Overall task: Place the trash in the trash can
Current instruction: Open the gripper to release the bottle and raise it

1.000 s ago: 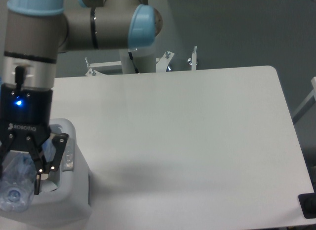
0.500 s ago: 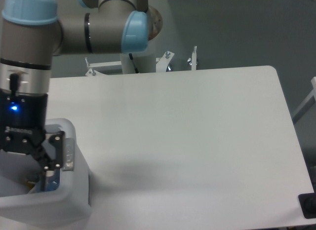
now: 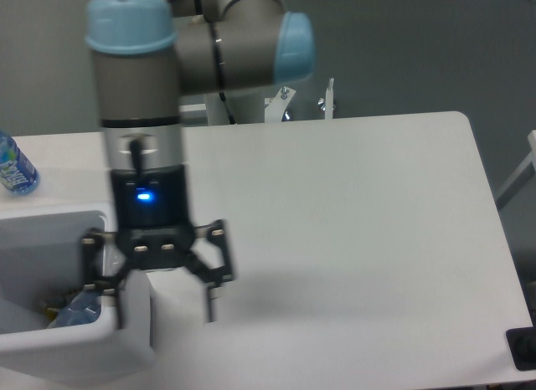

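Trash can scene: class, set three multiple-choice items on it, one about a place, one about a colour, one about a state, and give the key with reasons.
1. Where is the crushed bottle?
A. inside the trash can
B. on the table's right half
C. between the fingers

2. What colour is the label on the intact water bottle?
A. red
B. blue
C. yellow

3. How is the gripper?
A. shut on a wad
B. shut and empty
C. open and empty

Key: 1 A, bluish plastic shows within the bin's walls. 2 B, its band is blue. 3 C, the fingers spread wide, holding nothing.

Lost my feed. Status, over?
Gripper jaws open, empty, beside the bin. Crushed bottle inside trash can. Intact water bottle far left. Nothing blocking.
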Robot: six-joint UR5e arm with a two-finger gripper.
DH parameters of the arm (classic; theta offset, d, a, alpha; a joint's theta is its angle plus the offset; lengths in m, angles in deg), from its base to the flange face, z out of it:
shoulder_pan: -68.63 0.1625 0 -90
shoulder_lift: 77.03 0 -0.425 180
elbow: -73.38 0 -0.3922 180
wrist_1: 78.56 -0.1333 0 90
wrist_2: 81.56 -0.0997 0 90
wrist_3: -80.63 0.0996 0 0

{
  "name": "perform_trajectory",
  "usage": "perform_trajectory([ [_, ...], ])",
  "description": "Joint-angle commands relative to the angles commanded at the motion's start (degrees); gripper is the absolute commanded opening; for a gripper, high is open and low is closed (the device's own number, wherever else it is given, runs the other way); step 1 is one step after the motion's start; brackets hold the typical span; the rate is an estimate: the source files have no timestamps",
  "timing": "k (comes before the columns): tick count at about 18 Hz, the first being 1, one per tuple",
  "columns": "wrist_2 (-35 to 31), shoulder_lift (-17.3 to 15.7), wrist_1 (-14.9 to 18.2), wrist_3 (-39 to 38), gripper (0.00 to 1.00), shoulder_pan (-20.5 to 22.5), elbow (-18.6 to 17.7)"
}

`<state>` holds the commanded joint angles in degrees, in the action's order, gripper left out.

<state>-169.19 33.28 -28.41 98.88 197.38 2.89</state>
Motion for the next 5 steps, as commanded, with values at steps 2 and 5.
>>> perform_trajectory([
  [2, -0.1, -1.2, 2.4, 5.9, 1.00, 1.2, -1.3],
  [5, -0.1, -4.0, 2.9, 12.0, 1.00, 3.7, -4.7],
])
